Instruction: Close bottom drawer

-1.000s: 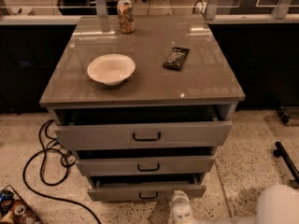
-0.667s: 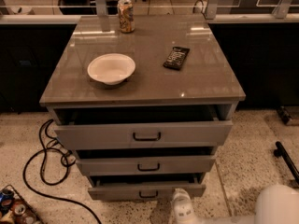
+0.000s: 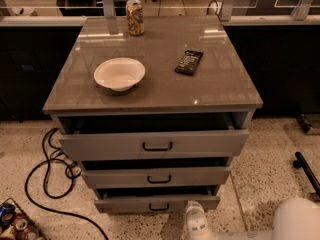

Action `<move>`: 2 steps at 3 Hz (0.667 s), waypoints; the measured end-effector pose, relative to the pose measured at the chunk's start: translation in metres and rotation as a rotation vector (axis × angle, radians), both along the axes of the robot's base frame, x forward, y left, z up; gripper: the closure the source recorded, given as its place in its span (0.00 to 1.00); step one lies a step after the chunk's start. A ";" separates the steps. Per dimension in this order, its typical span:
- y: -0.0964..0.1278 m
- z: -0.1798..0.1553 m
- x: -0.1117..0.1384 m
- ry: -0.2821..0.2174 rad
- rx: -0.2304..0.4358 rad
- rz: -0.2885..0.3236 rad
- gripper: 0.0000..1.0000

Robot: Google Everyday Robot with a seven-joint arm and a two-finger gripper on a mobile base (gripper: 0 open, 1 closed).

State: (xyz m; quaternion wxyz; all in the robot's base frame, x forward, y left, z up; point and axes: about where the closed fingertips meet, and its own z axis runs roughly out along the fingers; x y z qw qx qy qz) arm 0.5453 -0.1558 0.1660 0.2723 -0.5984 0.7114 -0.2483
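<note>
bottom drawer point(image 3: 125, 204): ajar | gripper point(image 3: 195, 223): low, just before its front, open or closed cannot tell | advice: push the flat front squarely near the handle point(image 3: 159, 207), straight inward.

Down low, the claw point(image 3: 195, 223) sits just before the bottom drawer point(image 3: 125, 204), a touch right of its handle point(image 3: 158, 207); contact, can't tell. Stacked straight above that drawer are the middle drawer point(image 3: 115, 177) and then the top drawer point(image 3: 105, 145), all three standing out from the frame. Up on the bench point(image 3: 160, 91), behind the claw, the bowl point(image 3: 119, 74) lies to the claw's left, the snack bar almost straight behind, and the can point(image 3: 135, 17) farthest back, leftward. Well left of the claw, a cable point(image 3: 45, 169) loops on the floor point(image 3: 260, 174).
</note>
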 end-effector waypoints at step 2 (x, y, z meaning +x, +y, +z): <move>-0.002 0.000 0.003 -0.004 0.000 0.001 1.00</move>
